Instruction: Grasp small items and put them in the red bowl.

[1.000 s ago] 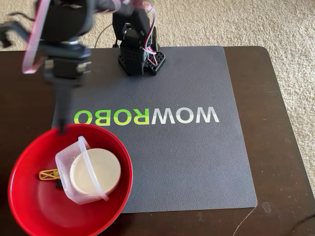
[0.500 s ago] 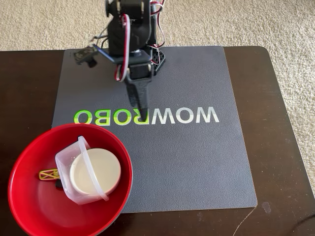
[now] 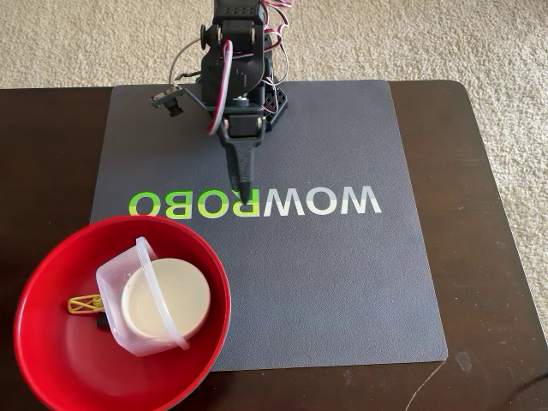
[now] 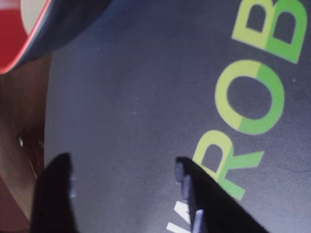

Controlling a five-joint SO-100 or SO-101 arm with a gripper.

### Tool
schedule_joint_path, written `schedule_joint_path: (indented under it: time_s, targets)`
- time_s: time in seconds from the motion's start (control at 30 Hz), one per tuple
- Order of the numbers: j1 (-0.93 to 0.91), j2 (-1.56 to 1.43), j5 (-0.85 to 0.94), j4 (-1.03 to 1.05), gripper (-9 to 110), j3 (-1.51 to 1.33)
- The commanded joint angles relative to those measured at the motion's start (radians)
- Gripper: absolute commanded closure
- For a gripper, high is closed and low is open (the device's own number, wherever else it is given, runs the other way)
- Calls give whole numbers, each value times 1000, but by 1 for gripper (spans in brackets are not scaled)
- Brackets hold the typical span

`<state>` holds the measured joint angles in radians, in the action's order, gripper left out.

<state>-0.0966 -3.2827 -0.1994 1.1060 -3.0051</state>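
Since every small thing I can find already lies in the red bowl (image 3: 51,342) at the mat's near-left corner, I hang over bare grey mat (image 3: 342,282) with nothing to fetch. My gripper (image 4: 121,170) points down at the printed lettering, jaws spread and empty. In the bowl, the white bowl (image 3: 167,298) nests inside the clear tub (image 3: 116,278), the yellow-green clip (image 3: 83,304) lies beside them, and a dark sliver by the tub is probably the grey piece. I judge the job finished.
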Motion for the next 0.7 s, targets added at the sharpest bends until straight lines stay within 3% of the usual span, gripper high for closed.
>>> schedule_joint_path:
  time_s: [0.0, 0.23, 0.33, 0.37, 0.43, 0.67]
  targets:
    - [-63, -9, 55, -12, 86, 0]
    - [-91, -9, 46, -14, 89, -2]
    - [-97, -9, 54, -14, 84, -2]
    - [-97, -9, 54, -14, 85, -2]
    - [-87, -9, 55, -60, 101, -12]
    - [-12, -9, 186, -60, 101, -12]
